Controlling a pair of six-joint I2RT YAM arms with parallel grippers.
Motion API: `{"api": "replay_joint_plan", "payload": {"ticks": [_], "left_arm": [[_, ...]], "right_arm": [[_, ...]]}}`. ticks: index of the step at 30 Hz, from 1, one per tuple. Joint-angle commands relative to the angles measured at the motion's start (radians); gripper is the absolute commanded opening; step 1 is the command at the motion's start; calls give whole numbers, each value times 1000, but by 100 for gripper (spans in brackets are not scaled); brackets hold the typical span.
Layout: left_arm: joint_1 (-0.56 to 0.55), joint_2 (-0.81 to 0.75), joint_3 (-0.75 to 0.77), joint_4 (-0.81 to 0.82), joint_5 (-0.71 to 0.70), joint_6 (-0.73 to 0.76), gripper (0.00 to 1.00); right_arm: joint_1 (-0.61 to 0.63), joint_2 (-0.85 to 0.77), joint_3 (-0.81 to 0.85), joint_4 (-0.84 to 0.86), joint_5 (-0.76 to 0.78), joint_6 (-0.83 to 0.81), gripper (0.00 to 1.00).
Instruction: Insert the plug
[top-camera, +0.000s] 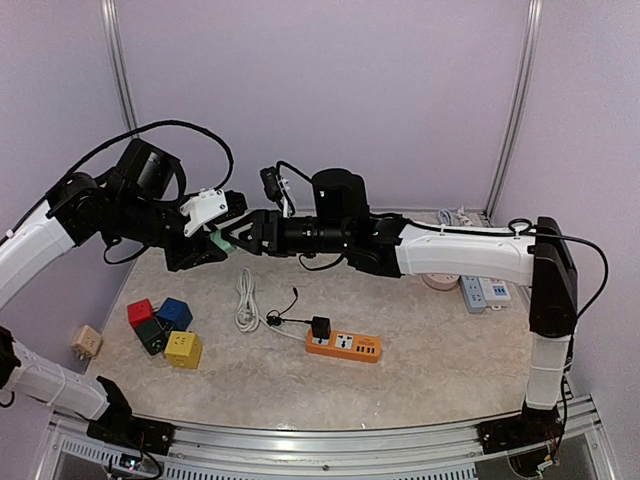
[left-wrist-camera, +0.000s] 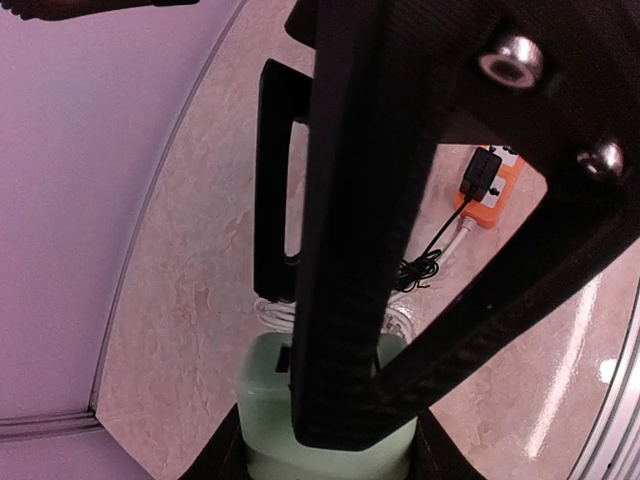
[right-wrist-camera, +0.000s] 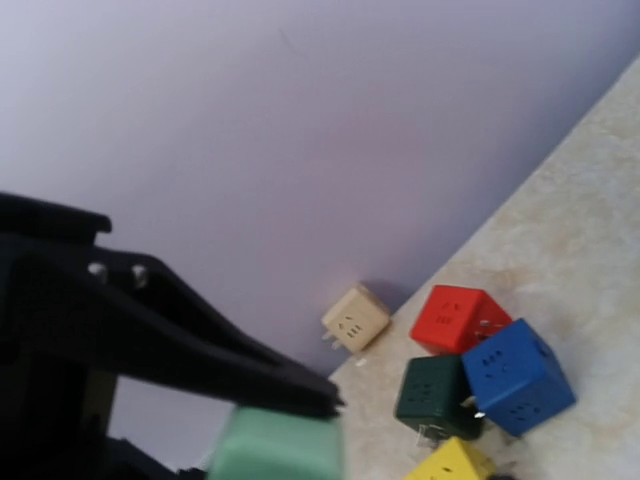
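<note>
Black fingers (left-wrist-camera: 340, 250) of the right end effector (top-camera: 241, 234) cross the left wrist view, reaching down over the green plug cube (left-wrist-camera: 262, 410). One finger lies on the cube's top face. This end effector has not yet clamped the cube and only straddles it.

Left end effector (left-wrist-camera: 325, 462): closed on the green plug cube, one finger on each side. The cube is held in the air above the far left part of the worktop (top-camera: 420, 385), between the two end effectors.

Below, on the worktop:
- Orange power strip (top-camera: 343, 346), near the middle, with a black adapter (top-camera: 320, 328) plugged into its left end. Its markings are too small to read.
- White cable (top-camera: 246, 300), coiled just left of the strip.
- Red cube (top-camera: 140, 311), blue cube (top-camera: 175, 312), dark green cube (top-camera: 152, 335) and yellow cube (top-camera: 183, 349) in a tight cluster at the left. Socket slots show on their faces; no lettering legible.
- Beige cube (top-camera: 86, 342), apart from the cluster, by the left wall, prongs sticking out.
- Pale power strips (top-camera: 482, 292) at the far right; print unreadable.
</note>
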Motion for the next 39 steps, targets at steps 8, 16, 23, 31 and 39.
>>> {"api": "replay_joint_plan", "payload": {"ticks": [8,16,23,31,39], "left_arm": [[-13,0,12,17,-37,-12,0],[-10,-5,-14,64,-117,-13,0],[-7,-11,-16,57,-97,-3,0],[-7,-16,-14,3,-39,12,57],[182,-94,-44,-40,132,18,99]], "right_arm": [[7,133,131,5,-112,66,42],[9,145,161,-65,-216,66,38],[9,107,132,-101,-201,24,29],[2,61,149,-200,-179,-89,0],[-6,-138,114,-780,171,-673,0]]}}
